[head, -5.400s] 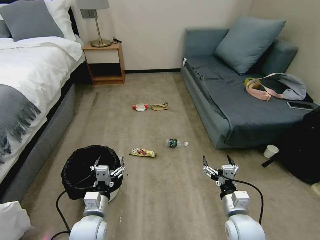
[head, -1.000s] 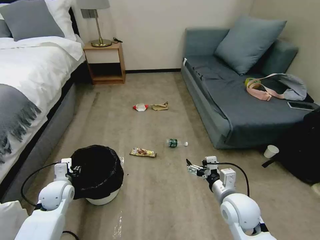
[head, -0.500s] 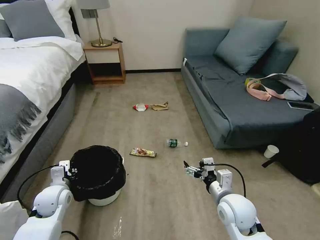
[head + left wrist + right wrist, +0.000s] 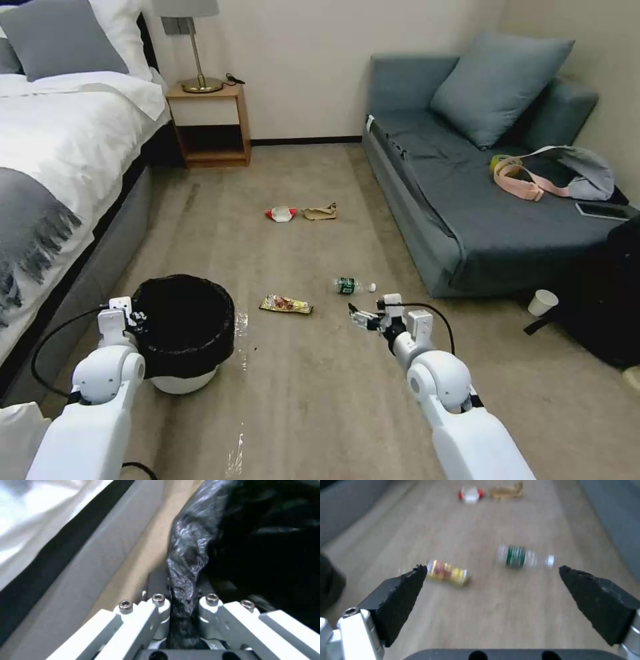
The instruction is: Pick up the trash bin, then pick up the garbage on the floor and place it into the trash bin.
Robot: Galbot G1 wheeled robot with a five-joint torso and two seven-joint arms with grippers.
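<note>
Bin (image 4: 183,333) sits on the carpet beside the bed (image 4: 60,167), black liner folded over its rim. Left gripper (image 4: 181,605) is clenched on the liner-covered rim at the bin's bed side. Right gripper (image 4: 358,316) hangs low over the floor with jaws spread wide, empty, aimed at the litter. Yellow wrapper (image 4: 286,305) and bottle (image 4: 353,287) lie just ahead of it, apart from each other. Red-white wrapper (image 4: 281,214) and brown paper (image 4: 320,212) lie farther off, side by side, between the bed and sofa (image 4: 467,187).
</note>
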